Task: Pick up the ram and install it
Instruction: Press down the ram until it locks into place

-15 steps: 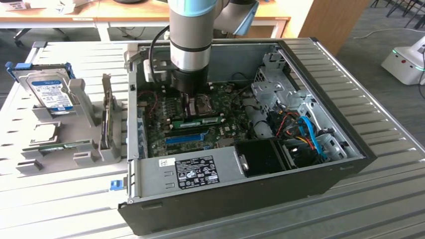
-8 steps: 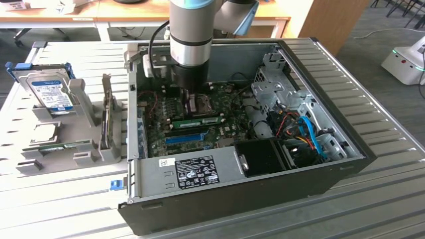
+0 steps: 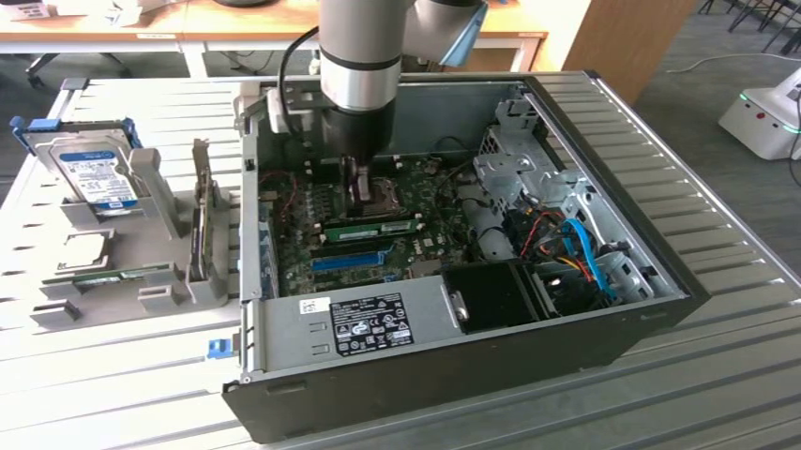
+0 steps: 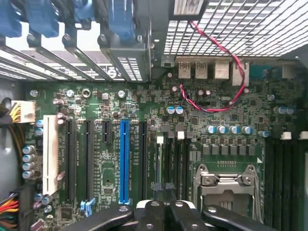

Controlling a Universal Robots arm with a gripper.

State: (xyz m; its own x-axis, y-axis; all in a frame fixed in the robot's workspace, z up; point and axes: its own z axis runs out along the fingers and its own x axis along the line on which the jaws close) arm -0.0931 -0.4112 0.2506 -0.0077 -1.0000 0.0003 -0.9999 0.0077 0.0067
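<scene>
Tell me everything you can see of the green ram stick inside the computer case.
The ram is a long, narrow green circuit-board stick with a pale label along its side. It sits inside the open case, on the motherboard, between the processor socket and the blue slot and parallel to that slot. The end effector hangs close above it. I cannot tell whether they touch or whether the stick is fully seated.

Arm point(image 3: 360, 56) vertical, silver forearm pointing straight down, grey-blue joint behind it at the top. Black wrist section below the silver tube with a black cable looped along its side. Gripper point(image 3: 363, 183) hangs straight down, fingers point(image 4: 159, 211) pressed together, black linkage spread to both sides.
</scene>
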